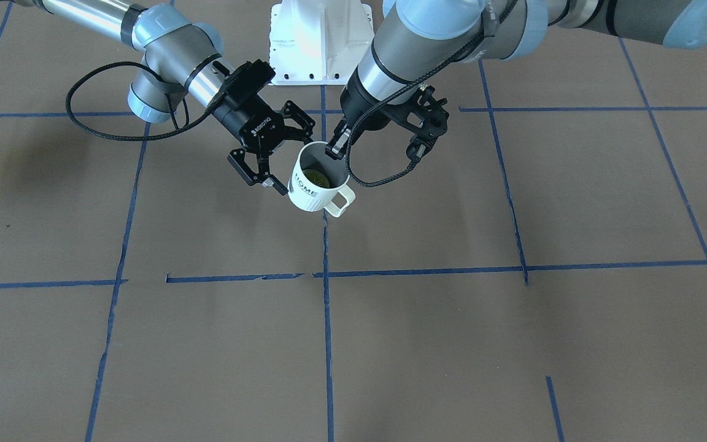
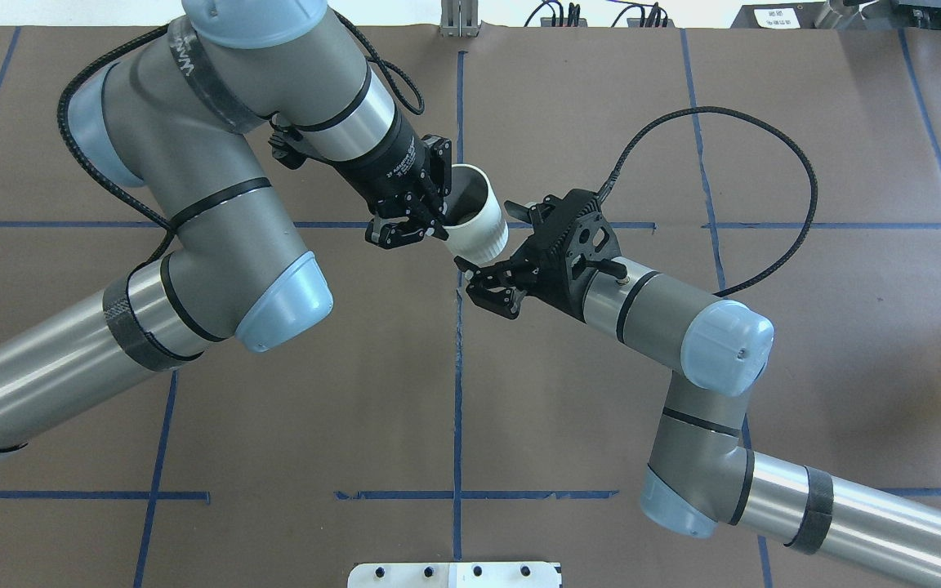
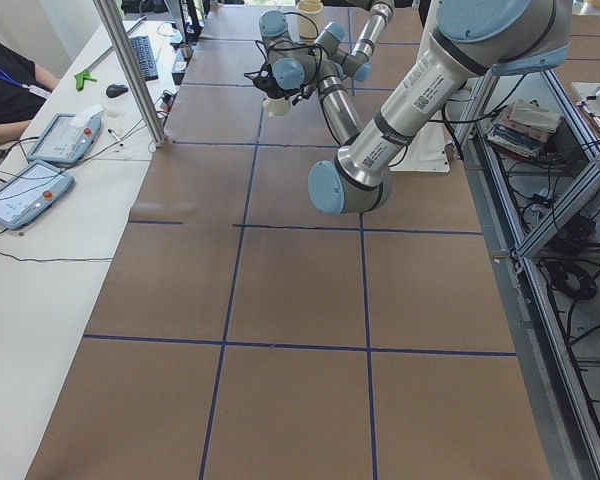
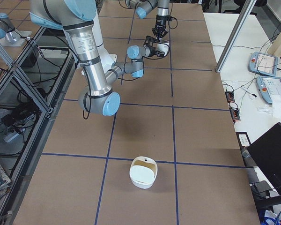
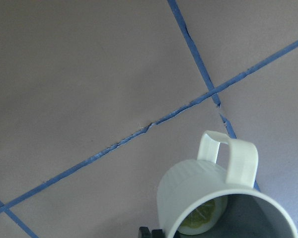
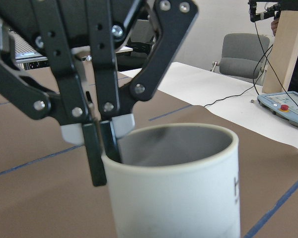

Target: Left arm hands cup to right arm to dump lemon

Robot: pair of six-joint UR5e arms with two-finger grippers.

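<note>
The white ribbed cup (image 1: 313,191) hangs tilted above the table, handle toward the operators' side. The lemon (image 1: 315,178) lies inside it and also shows in the left wrist view (image 5: 201,221). My left gripper (image 1: 336,148), skeletal and black, is shut on the cup's rim (image 6: 114,148) and holds it up. My right gripper (image 1: 293,161), lettered ROBOTIQ, is open with one finger on each side of the cup's body (image 2: 480,230). I cannot tell whether its fingers touch the cup.
The white robot base (image 1: 320,43) stands behind the grippers. A white tub (image 4: 144,172) sits on the table toward the right arm's end. An operators' desk with teach pendants (image 3: 25,190) runs along the far side. Blue tape lines cross the brown table.
</note>
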